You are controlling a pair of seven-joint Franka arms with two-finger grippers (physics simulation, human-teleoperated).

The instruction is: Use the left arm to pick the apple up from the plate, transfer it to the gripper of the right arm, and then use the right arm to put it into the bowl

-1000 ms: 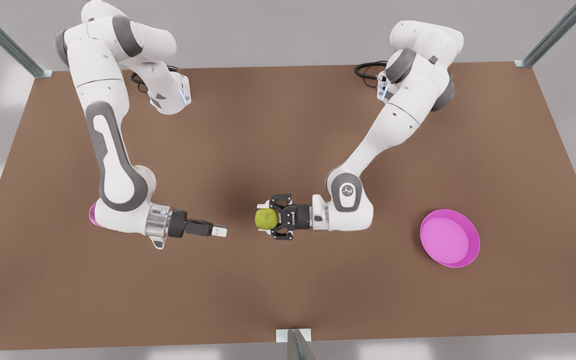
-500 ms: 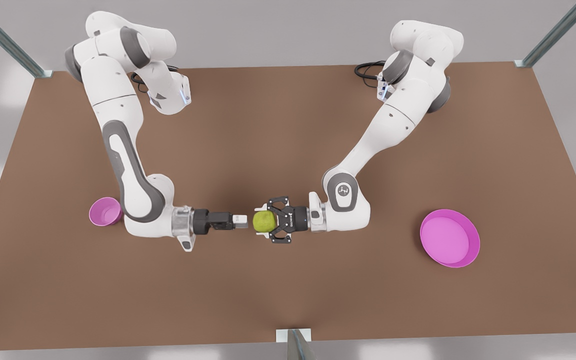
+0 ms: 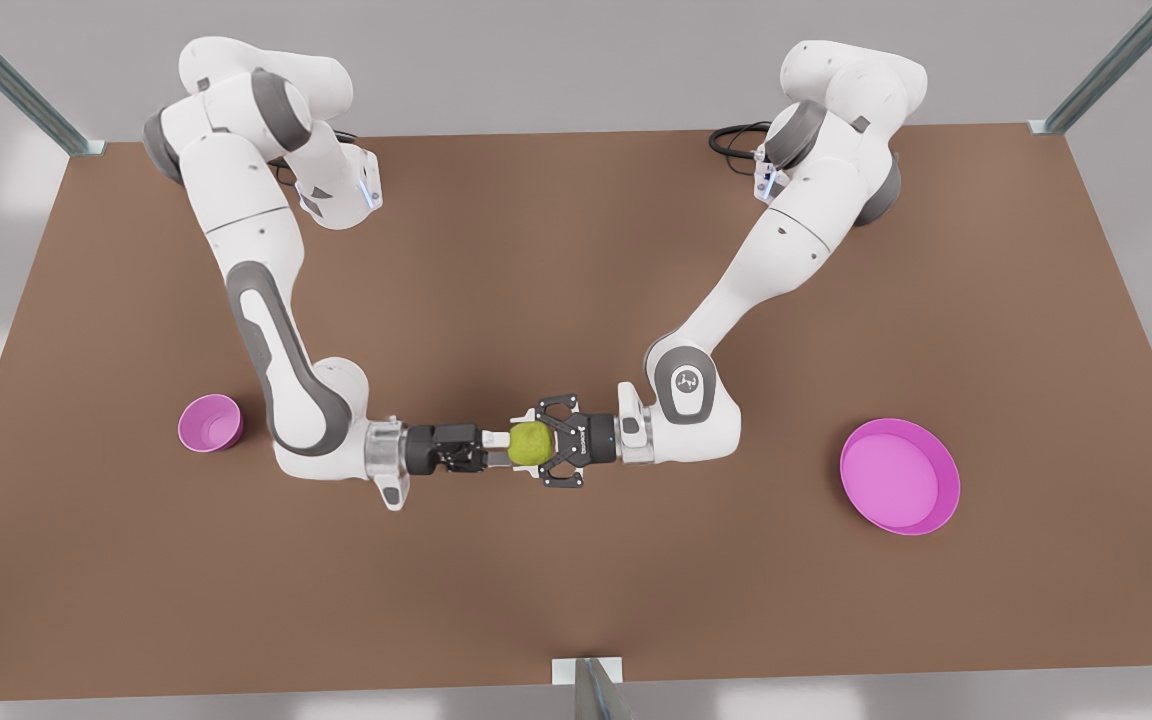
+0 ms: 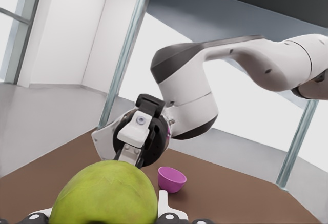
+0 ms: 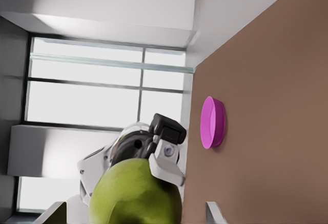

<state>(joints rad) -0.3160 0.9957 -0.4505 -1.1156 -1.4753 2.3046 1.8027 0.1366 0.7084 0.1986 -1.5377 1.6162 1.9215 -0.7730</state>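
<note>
Right gripper (image 3: 492,447) has just reached the small round yellow-green apple (image 3: 529,442)
Its pincer gapes, unclenched; left gripper (image 3: 526,446) grasps the apple, so handover is due

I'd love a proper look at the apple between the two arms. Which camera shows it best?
The front view: the whole apple shows between the left gripper, shut on it, and the open right gripper, whose fingers flank it. Both wrist views show the apple close up, but cut off at the picture's edge.
</note>
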